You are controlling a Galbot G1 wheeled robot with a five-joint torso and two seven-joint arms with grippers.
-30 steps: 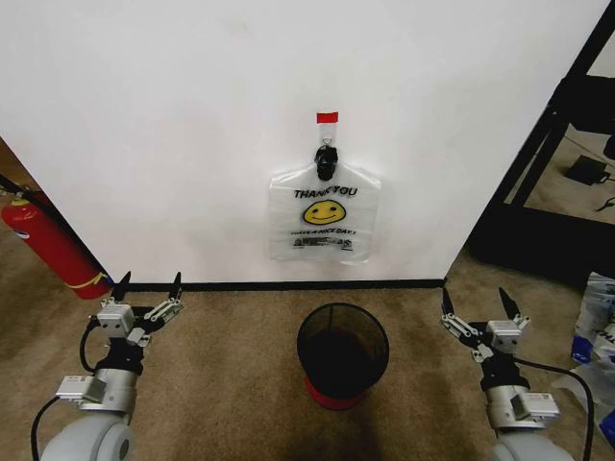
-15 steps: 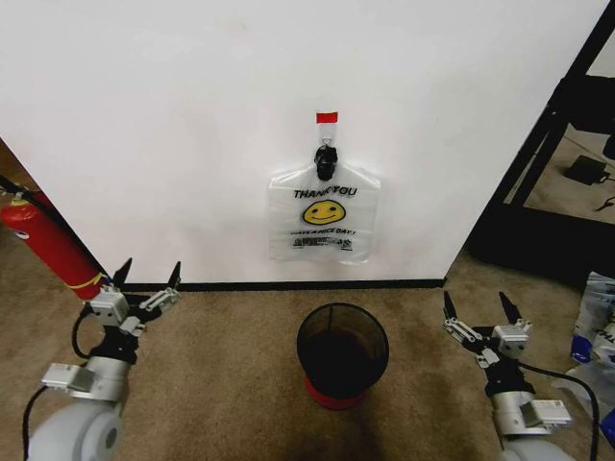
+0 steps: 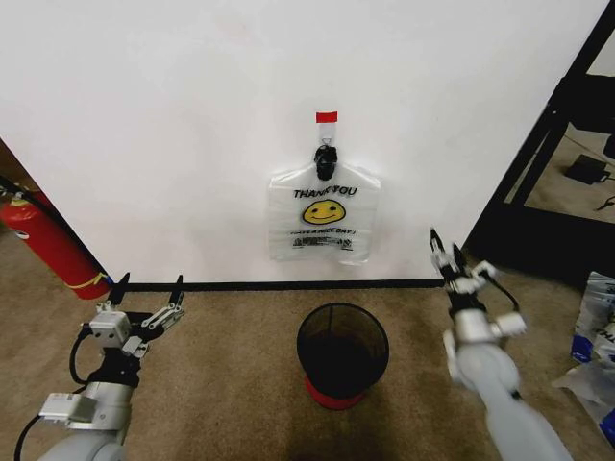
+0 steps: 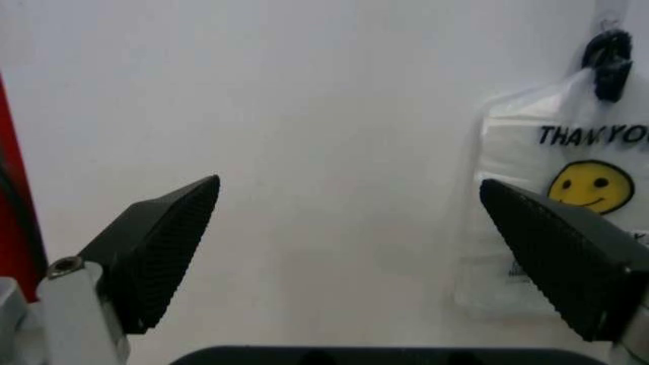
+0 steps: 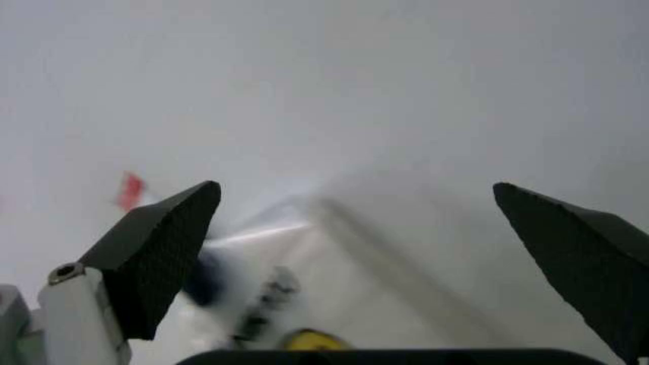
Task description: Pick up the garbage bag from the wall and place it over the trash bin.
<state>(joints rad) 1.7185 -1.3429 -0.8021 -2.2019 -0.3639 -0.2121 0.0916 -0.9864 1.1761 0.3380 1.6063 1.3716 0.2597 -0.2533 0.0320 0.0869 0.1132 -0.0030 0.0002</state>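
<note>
Translucent plastic garbage bag [image 3: 324,217] hangs flat – round wire-mesh trash bin [image 3: 342,352] below.

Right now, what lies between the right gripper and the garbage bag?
Nothing: in the head view, bare white wall separates the open right gripper from the garbage bag hanging on its hook.

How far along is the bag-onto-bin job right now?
Done: nothing yet. The garbage bag hangs from the black hook on the wall, and the trash bin stands unlined below it.
In hand: the right gripper is raised toward the bag, fingers open; the left gripper waits low, open.
Left: grasp, unhook, fit over the bin.
</note>
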